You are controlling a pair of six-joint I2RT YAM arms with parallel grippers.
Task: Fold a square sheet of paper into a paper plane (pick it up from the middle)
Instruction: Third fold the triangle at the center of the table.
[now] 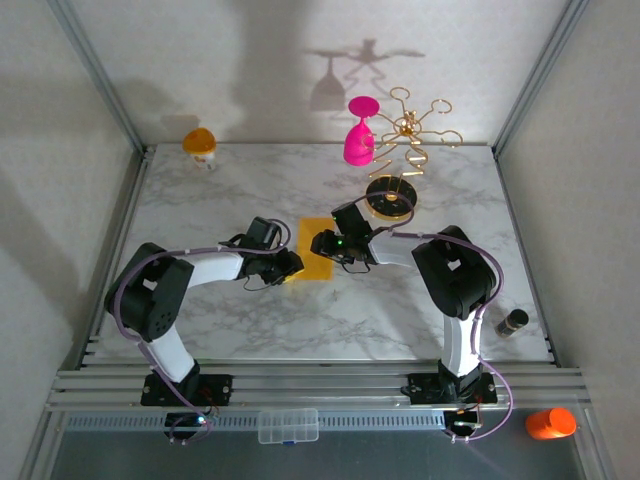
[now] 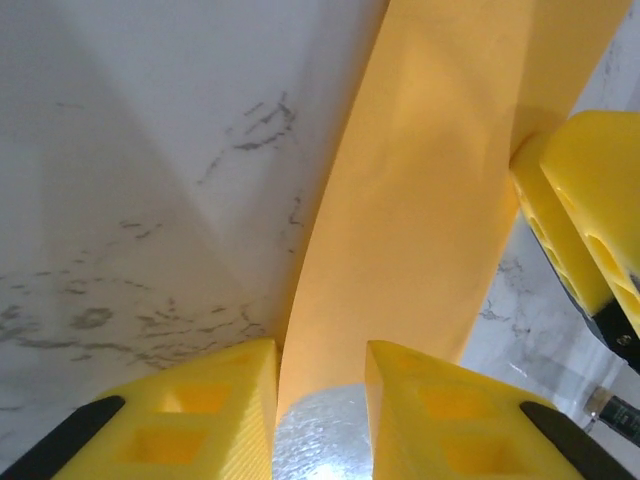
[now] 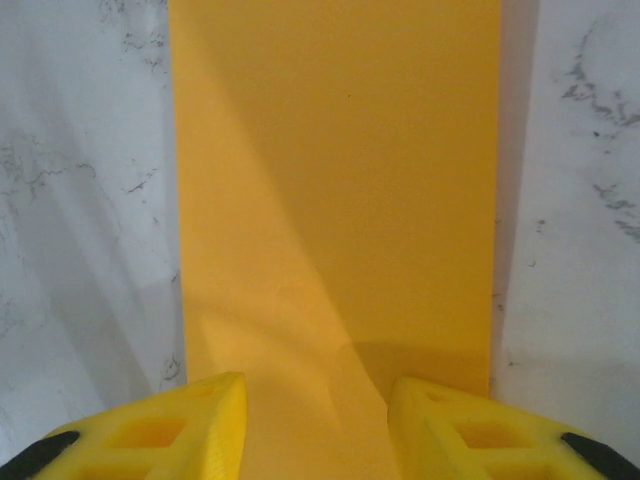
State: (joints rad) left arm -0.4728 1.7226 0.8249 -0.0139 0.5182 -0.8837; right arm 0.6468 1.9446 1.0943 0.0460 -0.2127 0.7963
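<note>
The sheet of paper (image 1: 316, 268) lies at the centre of the marble tabletop (image 1: 220, 200) in the top view. It shows as a narrow yellow-orange oblong rather than a square, its long axis running from the top of the frame toward the bottom. Both arms meet over it: the left claw (image 1: 291, 266) sits at its lower left edge and the right claw (image 1: 323, 244) on its upper right part, so neither is clearly nearer. In the right wrist view the paper (image 3: 335, 180) stretches flat up the frame from the right claw (image 3: 315, 420), whose jaws are partway open over it and pinch nothing. In the left wrist view the paper (image 2: 430, 200) runs as a band from lower middle to upper right, where a finger (image 2: 585, 190) of the right claw meets its far edge. The left claw (image 2: 320, 400) has its jaws standing partway apart with the paper's near end in the gap; whether they pinch it I cannot tell. The coming fold, I judge, turns on the left claw raising that long edge while the right pins the sheet.
</note>
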